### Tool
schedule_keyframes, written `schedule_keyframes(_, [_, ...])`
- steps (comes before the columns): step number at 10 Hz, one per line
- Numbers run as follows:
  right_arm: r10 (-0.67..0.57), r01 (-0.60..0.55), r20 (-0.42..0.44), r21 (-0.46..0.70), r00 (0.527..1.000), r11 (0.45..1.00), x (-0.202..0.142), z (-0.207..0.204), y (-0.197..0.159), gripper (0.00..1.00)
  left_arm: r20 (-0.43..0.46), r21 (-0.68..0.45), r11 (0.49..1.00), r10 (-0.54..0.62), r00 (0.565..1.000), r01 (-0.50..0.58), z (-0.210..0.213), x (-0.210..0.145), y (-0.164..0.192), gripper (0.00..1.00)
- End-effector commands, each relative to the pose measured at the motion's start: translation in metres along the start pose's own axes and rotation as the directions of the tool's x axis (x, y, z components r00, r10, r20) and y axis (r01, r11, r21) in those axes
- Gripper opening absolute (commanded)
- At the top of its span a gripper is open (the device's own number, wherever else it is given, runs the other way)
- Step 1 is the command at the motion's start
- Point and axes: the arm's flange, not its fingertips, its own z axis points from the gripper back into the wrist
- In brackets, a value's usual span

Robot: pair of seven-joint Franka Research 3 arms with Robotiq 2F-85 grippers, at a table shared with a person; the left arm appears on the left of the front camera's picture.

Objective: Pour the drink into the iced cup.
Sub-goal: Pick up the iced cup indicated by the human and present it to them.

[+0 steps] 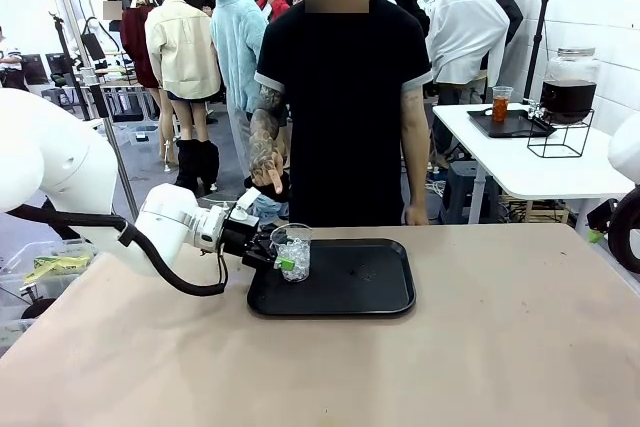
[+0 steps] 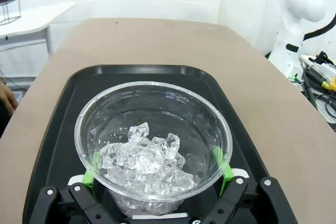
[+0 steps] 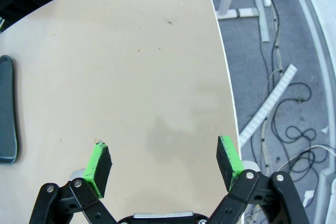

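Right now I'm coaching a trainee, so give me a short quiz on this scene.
1. True or false: the cup holds only ice.
2. The cup stands on: A) bare table, B) black tray, C) white plate.
3. Fill in: the right pincer is ___, with nothing between its fingers.
Key: 1 true; 2 B; 3 open.

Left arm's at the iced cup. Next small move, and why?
Probably close the left gripper on the iced cup: its green pads flank the cup's wall on the black tray, jaws open, so nothing holds it yet.
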Motion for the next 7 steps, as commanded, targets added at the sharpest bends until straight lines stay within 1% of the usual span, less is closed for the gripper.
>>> schedule_keyframes(1, [-0.018, 0.018, 0.01, -0.013, 1.0, 1.0, -0.0035, 0.0001, 0.0036, 1.0, 0.017, -0.011, 0.999, -0.032, 0.999, 0.032, -0.0032, -0.0024, 0.0081, 1.0])
schedule_keyframes(7, [-0.018, 0.018, 0.01, -0.013, 1.0, 1.0, -0.0035, 0.0001, 0.0036, 1.0, 0.03, -0.016, 1.0, -0.021, 0.999, 0.022, -0.0069, -0.004, 0.0139, 1.0])
